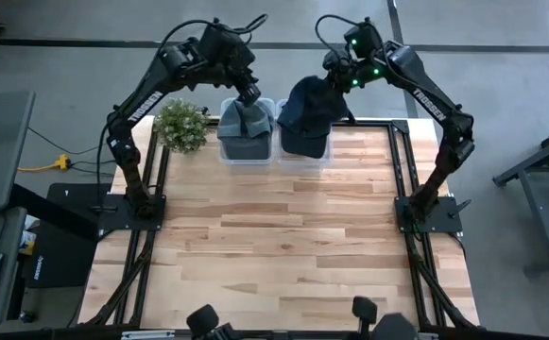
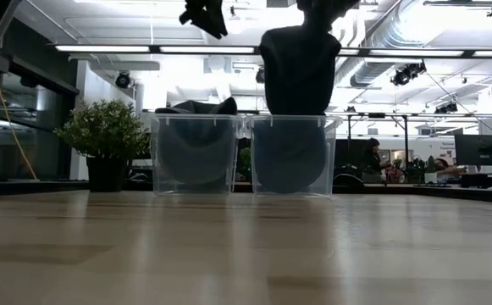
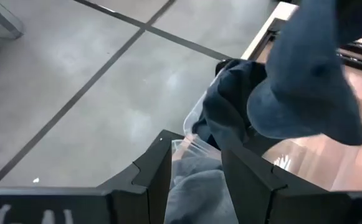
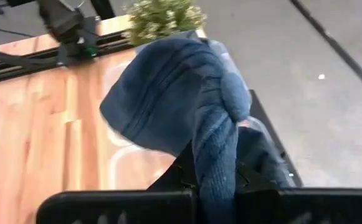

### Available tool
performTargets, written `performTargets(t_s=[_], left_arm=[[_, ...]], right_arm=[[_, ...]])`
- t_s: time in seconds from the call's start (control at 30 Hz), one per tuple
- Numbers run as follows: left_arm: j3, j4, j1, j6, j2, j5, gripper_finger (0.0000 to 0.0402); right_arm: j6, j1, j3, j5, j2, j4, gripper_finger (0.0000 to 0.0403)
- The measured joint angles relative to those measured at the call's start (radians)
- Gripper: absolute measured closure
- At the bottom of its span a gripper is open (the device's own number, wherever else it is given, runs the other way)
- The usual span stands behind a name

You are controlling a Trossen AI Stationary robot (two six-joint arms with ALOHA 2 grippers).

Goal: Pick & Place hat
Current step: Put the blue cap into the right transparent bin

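Right gripper (image 1: 335,83) grips a navy cap (image 1: 310,106) above the right bin (image 1: 304,151) — left gripper (image 1: 249,95), apparently open, hovers over the left bin (image 1: 246,151).

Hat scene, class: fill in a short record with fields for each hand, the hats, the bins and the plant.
right hand: shut on a dark blue cap, held above the right bin
left hand: open, above the left bin
left bin contents: grey hat
right bin contents: more dark hats
plant: on the table, beside the left bin
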Motion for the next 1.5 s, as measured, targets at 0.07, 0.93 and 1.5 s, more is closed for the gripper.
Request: performTargets(t_s=[0.07, 0.93, 1.5], left_arm=[[0.000, -0.005, 0.000, 0.002, -0.002, -0.014, 0.0263], [0.000, -0.090, 0.001, 0.127, 0.000, -0.128, 0.0263], [0.000, -0.092, 0.069, 0.168, 0.000, -0.082, 0.0263]], right_arm=[[0.014, 0.024, 0.000, 0.003, -0.006, -0.003, 0.0403], [0.206, 0.181, -0.001, 0.137, 0.044, -0.047, 0.0402], [0.264, 0.155, -0.181, 0.154, 0.090, 0.077, 0.0402]])
